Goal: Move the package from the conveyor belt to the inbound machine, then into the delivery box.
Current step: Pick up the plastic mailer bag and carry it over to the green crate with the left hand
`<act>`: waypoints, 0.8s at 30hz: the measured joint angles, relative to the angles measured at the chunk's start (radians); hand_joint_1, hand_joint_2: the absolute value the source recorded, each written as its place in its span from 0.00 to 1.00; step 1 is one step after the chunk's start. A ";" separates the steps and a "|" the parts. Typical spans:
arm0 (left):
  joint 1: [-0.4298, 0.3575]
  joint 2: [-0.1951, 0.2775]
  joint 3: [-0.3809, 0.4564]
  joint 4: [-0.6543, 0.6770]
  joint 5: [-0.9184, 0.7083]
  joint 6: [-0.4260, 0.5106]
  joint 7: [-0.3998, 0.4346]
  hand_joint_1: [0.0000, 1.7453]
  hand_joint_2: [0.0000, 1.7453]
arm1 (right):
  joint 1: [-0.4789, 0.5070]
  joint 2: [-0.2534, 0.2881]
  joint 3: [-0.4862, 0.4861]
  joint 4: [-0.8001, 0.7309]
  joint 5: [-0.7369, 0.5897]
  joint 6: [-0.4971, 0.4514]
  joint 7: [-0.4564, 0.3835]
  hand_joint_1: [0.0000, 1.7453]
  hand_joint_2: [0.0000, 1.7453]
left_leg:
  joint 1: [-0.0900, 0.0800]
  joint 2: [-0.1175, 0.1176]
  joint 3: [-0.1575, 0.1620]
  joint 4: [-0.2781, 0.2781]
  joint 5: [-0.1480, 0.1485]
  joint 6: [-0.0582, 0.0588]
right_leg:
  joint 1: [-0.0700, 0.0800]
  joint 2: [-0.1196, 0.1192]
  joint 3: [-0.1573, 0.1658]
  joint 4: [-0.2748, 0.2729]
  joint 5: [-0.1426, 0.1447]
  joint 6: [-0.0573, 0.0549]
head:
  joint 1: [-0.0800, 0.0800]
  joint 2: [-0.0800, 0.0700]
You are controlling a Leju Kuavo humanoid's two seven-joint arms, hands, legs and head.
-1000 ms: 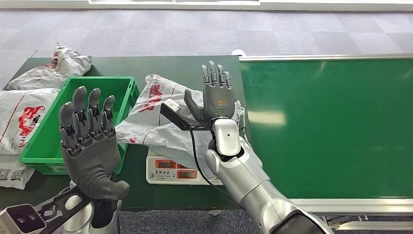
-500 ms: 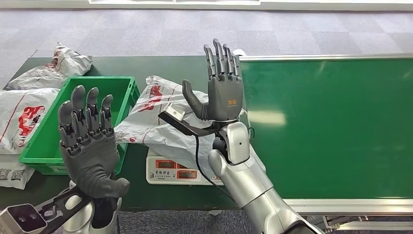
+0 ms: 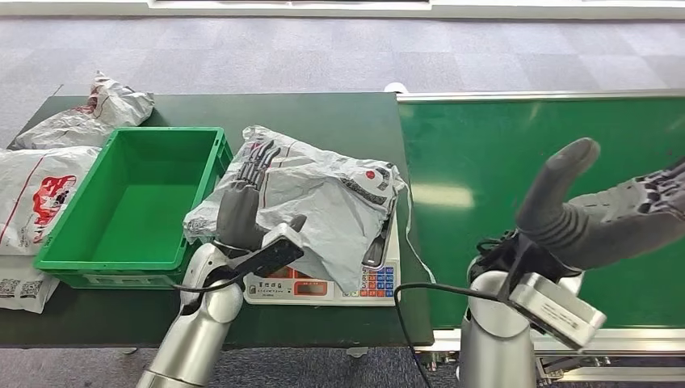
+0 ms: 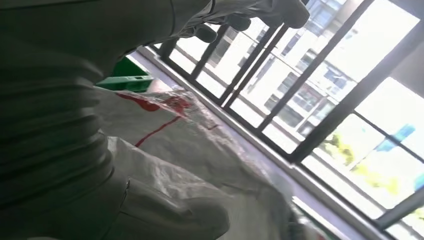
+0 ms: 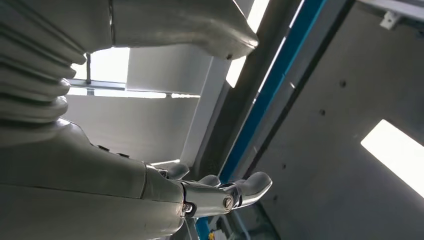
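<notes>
green table (image 3: 339,113), package (image 3: 331,190) against left robot hand (image 3: 241,208)

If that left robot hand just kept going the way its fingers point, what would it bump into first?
Probably the grey package on the scale. The left robot hand lies at the package's left edge, fingers pointing up along it, seemingly touching already. Depth is unclear; it might instead slide past toward the bare green table.

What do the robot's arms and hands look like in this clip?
Both arms are silver metal. The left hand and right hand are dark grey, with grey ribbed wrist covers. Each wrist carries a camera on a black bracket, fed by a black cable.
</notes>
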 joint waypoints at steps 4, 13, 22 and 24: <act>-0.129 0.019 -0.032 0.249 -0.152 0.024 0.103 0.00 1.00 | 0.020 -0.004 0.012 -0.049 -0.020 0.002 -0.001 0.00 1.00 | 0.000 0.000 0.000 0.000 0.001 -0.001 | 0.000 0.001 0.000 0.000 0.001 -0.001 | 0.000 0.000; -0.300 0.026 -0.110 0.545 -0.291 -0.052 0.162 0.41 1.00 | 0.026 -0.007 0.067 -0.049 -0.033 0.004 -0.015 0.00 1.00 | 0.000 0.000 -0.001 0.000 0.001 -0.001 | 0.000 0.001 0.000 0.000 0.001 -0.001 | 0.000 0.000; -0.367 0.020 -0.141 0.649 -0.304 -0.076 0.146 1.00 1.00 | 0.024 -0.007 0.095 -0.025 -0.024 0.005 -0.015 0.00 1.00 | 0.000 0.000 -0.001 0.000 0.001 -0.001 | 0.000 0.001 0.000 0.000 0.001 -0.001 | 0.000 0.000; -0.375 0.020 -0.141 0.660 -0.300 -0.073 0.140 1.00 1.00 | 0.024 -0.007 0.099 -0.019 -0.021 0.005 -0.015 0.00 1.00 | 0.001 0.000 -0.001 0.000 0.001 -0.001 | 0.000 0.001 0.000 0.000 0.001 -0.001 | 0.000 0.000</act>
